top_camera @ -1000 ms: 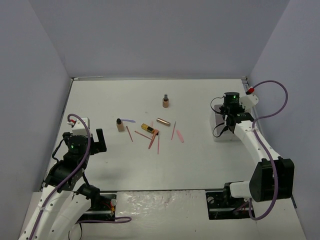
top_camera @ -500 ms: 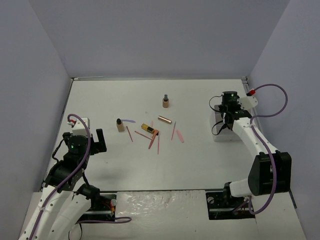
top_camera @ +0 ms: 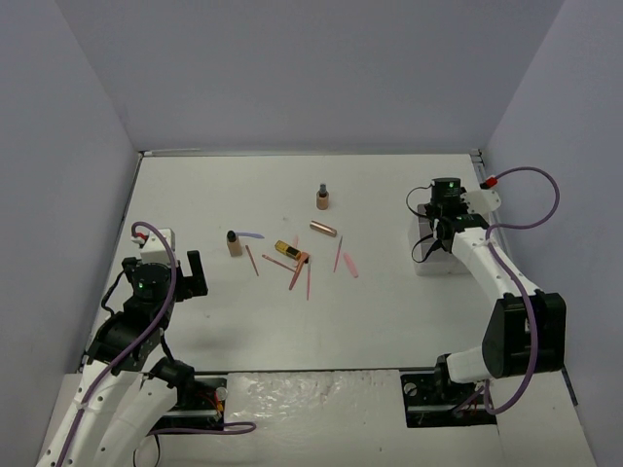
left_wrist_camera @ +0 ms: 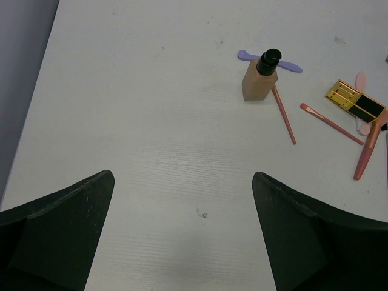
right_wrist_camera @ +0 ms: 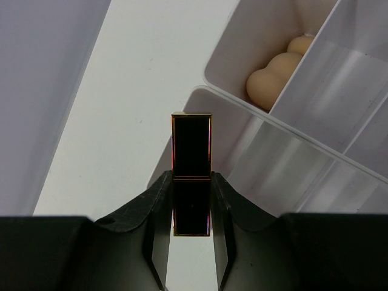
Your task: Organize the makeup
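Observation:
My right gripper is shut on a black lipstick tube with gold edges, its tip over the corner of a compartment of the white tray. Two peach sponges lie in the neighbouring compartment. My left gripper hangs open over bare table at the left. On the table's middle lie the rest of the makeup: a tan bottle, a lilac stick, a gold-black lipstick, pink sticks, a second bottle and a copper tube.
The tray sits at the right of the table, mostly under my right arm. Grey walls close the table on three sides. The arm bases and cables stand at the near edge.
My right wrist has shifted slightly toward the back with the lipstick held. The copper tube has rolled a little away from the pile. The left arm has not moved.

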